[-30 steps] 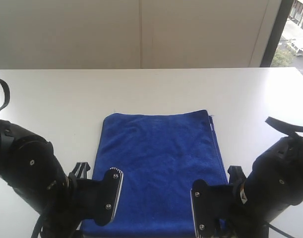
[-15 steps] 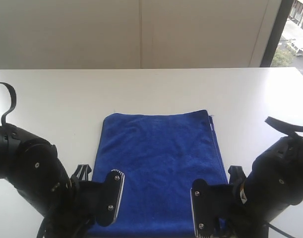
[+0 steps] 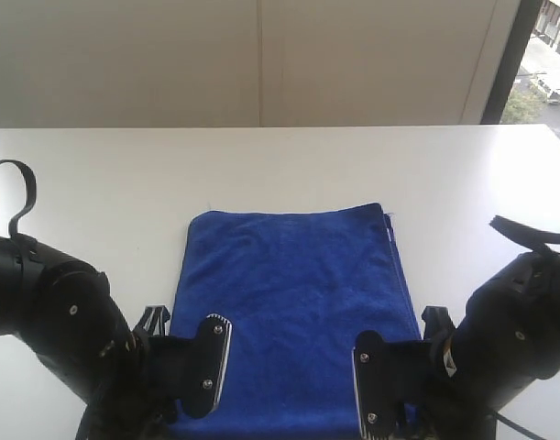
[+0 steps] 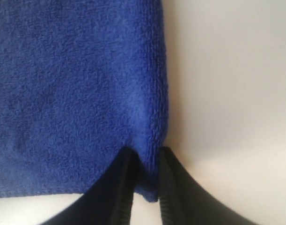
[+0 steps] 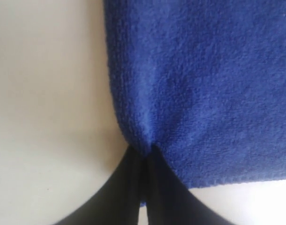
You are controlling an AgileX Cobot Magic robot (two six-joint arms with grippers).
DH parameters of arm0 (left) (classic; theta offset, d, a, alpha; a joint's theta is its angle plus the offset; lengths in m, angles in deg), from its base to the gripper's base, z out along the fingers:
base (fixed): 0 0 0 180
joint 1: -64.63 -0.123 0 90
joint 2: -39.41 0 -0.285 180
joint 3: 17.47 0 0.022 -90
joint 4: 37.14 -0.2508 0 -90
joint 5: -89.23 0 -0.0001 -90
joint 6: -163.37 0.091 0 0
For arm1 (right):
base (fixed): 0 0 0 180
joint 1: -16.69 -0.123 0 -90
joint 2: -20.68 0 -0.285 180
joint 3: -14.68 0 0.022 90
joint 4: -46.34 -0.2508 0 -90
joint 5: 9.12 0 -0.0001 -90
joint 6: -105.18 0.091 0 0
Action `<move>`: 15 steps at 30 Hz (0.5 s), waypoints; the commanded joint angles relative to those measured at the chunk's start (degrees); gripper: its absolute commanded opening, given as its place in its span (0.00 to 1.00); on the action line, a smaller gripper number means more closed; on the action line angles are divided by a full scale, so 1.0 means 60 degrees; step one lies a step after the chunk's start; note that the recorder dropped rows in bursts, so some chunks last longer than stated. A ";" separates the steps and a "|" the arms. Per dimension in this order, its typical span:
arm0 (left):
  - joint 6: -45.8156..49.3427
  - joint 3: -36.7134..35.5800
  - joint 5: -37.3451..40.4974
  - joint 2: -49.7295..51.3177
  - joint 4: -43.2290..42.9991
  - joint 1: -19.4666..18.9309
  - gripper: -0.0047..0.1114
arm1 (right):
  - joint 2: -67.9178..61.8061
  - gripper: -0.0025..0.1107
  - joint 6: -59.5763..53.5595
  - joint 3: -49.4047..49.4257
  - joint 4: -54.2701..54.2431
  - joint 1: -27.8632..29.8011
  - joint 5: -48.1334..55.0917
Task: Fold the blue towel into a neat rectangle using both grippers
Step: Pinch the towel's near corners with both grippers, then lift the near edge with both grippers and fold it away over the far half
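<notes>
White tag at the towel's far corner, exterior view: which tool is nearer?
Right. The right tool pinches the blue towel's near corner on the same side edge as the tag. The left tool pinches the opposite near corner, diagonally across from it.

Noted a white table (image 3: 96, 174), smooth, spanning left to right. Found one blue towel (image 3: 293, 302) lying flat on it, centred toward the near edge, rectangular, long sides running near to far.
</notes>
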 commanded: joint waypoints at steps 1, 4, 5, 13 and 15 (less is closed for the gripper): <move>-0.0024 -0.0108 0.0181 0.0040 0.0060 0.0056 0.09 | -0.0216 0.02 0.0168 0.0148 0.0062 0.0052 0.0328; -0.0024 -0.0071 0.0660 -0.0231 0.0043 0.0056 0.04 | -0.0009 0.02 0.0275 0.0106 0.0062 -0.0107 0.0885; -0.0024 -0.0047 0.0891 -0.0416 0.0043 0.0056 0.04 | 0.0174 0.02 0.0399 0.0033 0.0045 -0.0205 0.1141; -0.0332 0.0038 0.2473 -0.2003 0.0063 0.0056 0.04 | 0.1400 0.02 0.1589 -0.0231 -0.0242 -0.1389 0.2739; -0.0332 0.0038 0.2624 -0.2193 0.0063 0.0056 0.04 | 0.1644 0.02 0.2139 -0.0231 -0.0242 -0.1501 0.2739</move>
